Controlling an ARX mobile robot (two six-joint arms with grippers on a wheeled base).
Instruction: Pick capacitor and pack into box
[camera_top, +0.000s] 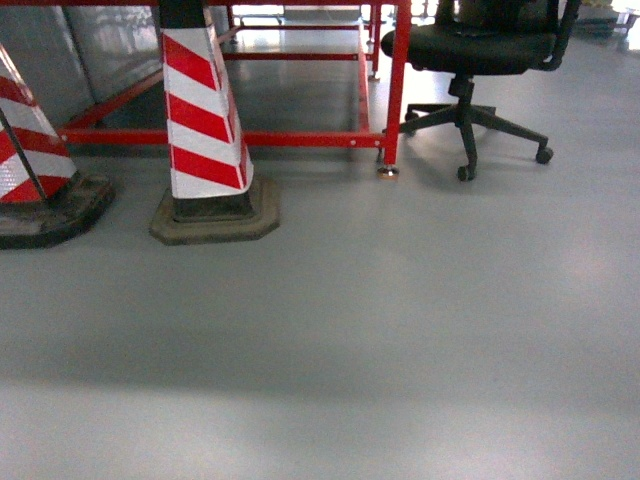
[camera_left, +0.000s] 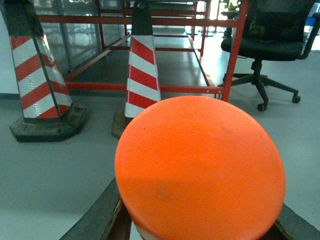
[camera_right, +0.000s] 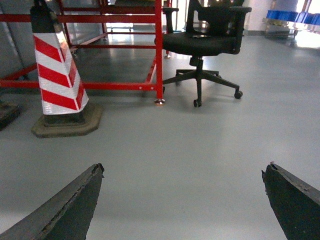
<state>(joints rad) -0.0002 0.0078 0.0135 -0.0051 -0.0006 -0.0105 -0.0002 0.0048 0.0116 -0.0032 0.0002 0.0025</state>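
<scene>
The left wrist view is partly filled by the capacitor (camera_left: 200, 165), a round orange face with a white rim showing underneath. It sits between the two dark fingers (camera_left: 100, 215) of my left gripper (camera_left: 200, 222), which is shut on it; the fingertips are hidden behind it. In the right wrist view my right gripper (camera_right: 184, 169) is open, its dark fingers (camera_right: 75, 200) spread wide over bare grey floor with nothing between them. Neither gripper appears in the head view. The box is out of view.
Two red-and-white striped cones (camera_top: 205, 120) (camera_top: 25, 150) stand on dark bases at the left. Behind them is a red metal frame (camera_top: 300, 138). A black office chair (camera_top: 480, 50) on castors sits at the back right. Blue bins (camera_right: 295, 17) show far off. Grey floor spreads ahead.
</scene>
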